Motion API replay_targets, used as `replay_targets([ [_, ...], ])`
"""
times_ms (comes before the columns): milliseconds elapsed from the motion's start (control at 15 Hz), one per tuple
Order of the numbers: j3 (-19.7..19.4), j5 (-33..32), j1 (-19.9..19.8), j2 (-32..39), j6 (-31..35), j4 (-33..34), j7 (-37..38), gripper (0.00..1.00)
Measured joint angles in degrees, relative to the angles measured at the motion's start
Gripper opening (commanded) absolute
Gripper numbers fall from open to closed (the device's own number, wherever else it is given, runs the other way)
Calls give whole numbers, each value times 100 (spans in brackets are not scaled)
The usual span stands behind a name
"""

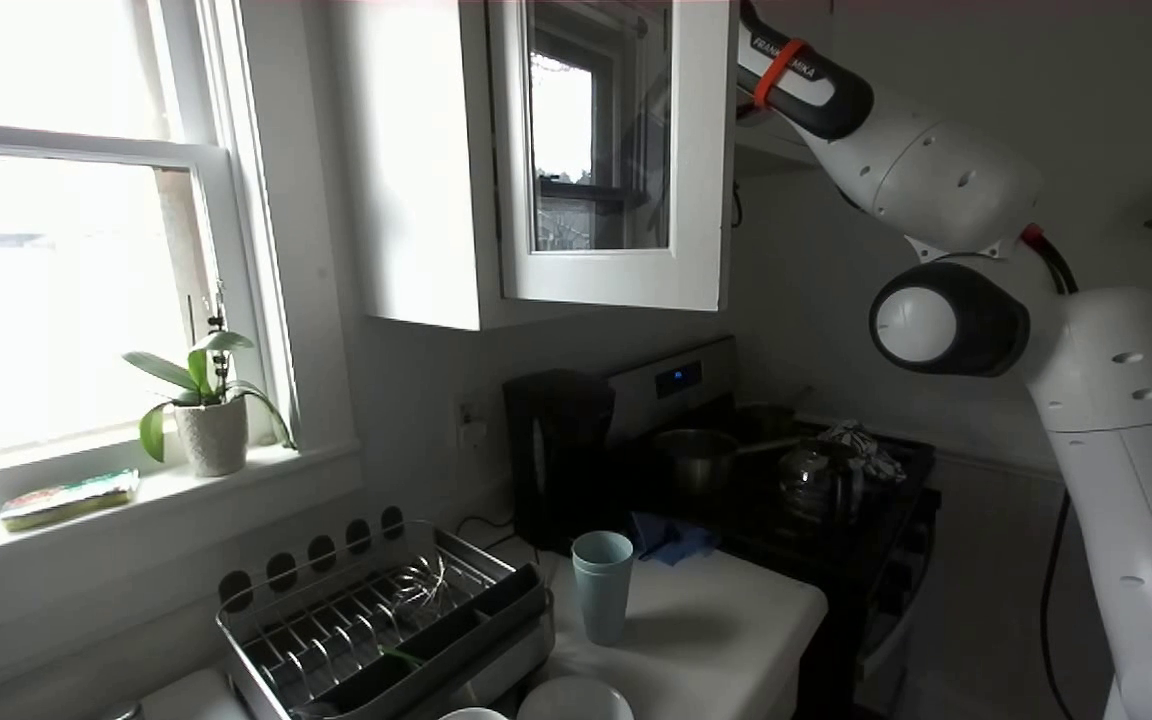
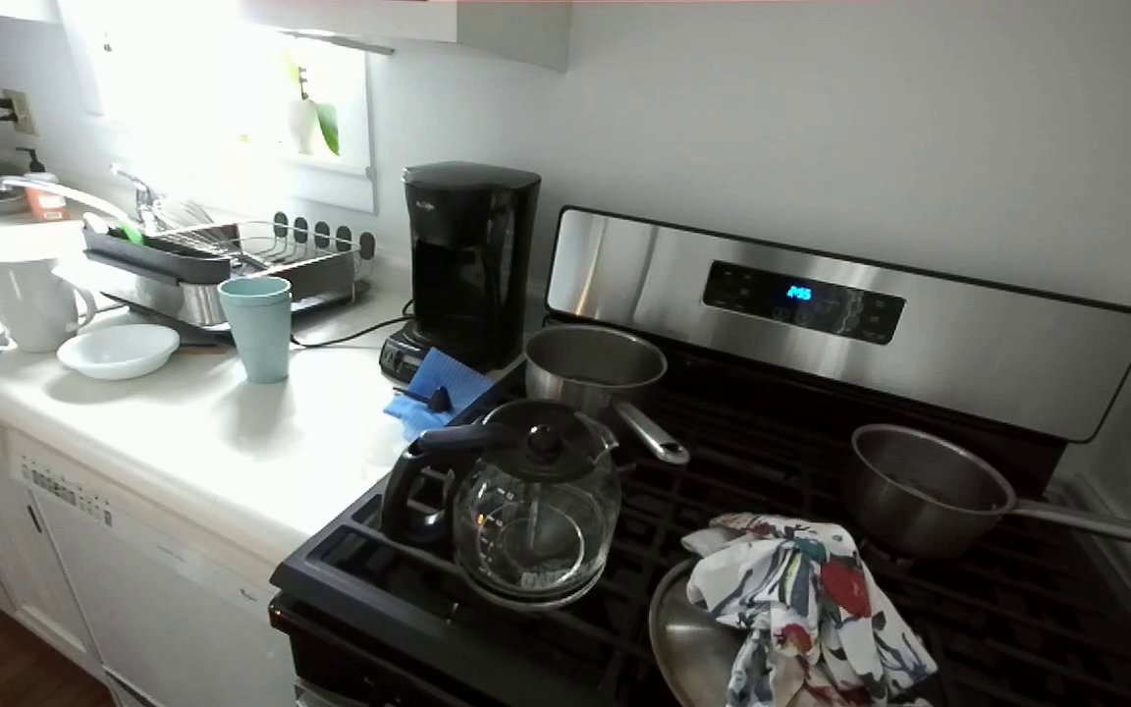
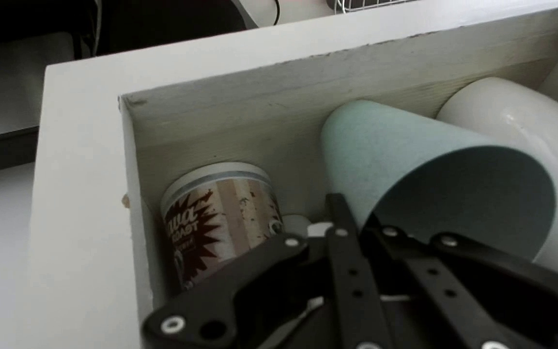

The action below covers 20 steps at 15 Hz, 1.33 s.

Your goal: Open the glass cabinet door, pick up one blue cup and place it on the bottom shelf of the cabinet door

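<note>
So in the wrist view the pale blue cup (image 3: 395, 145) is sitting right at the end effector (image 3: 356, 218), inside the white cabinet (image 3: 75, 145), with its closed end on the far side by the bottom shelf (image 3: 279, 140) and its open mouth facing near. Can't tell from this angle whether it's touching the shelf or leaning a bit. The end effector is holding the cup by its rim: the fingers (image 3: 341, 213) are standing close together with just a narrow gap, one outside the cup wall and one on the mouth side. In that same view a striped ROAST mug (image 3: 230, 208) is sitting to the left, and a shiny white vessel (image 3: 535, 126) is showing just to the right. In an exterior view the glass cabinet door (image 1: 701, 200) is hanging open and the arm (image 1: 966, 180) is running behind it, so the end effector is hiding there. Meanwhile another pale blue cup (image 1: 604, 590) is standing upright on the counter (image 1: 716, 650) in both exterior views.
</note>
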Motion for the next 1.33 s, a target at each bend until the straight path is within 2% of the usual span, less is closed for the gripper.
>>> replay_targets([
  [67, -1, 0, -6, 0, -62, 23, 31, 1],
  [133, -2, -1, -10, 0, -121, 45, 50, 29],
  [267, -2, -3, -10, 0, -157, 79, 54, 37],
  [867, 11, -4, 34, 125, 595, 164, -440, 99],
  [1267, 102, -14, 270, 219, 668, 163, -725, 100],
  [1333, 106, -22, 326, 226, 668, 163, -773, 96],
])
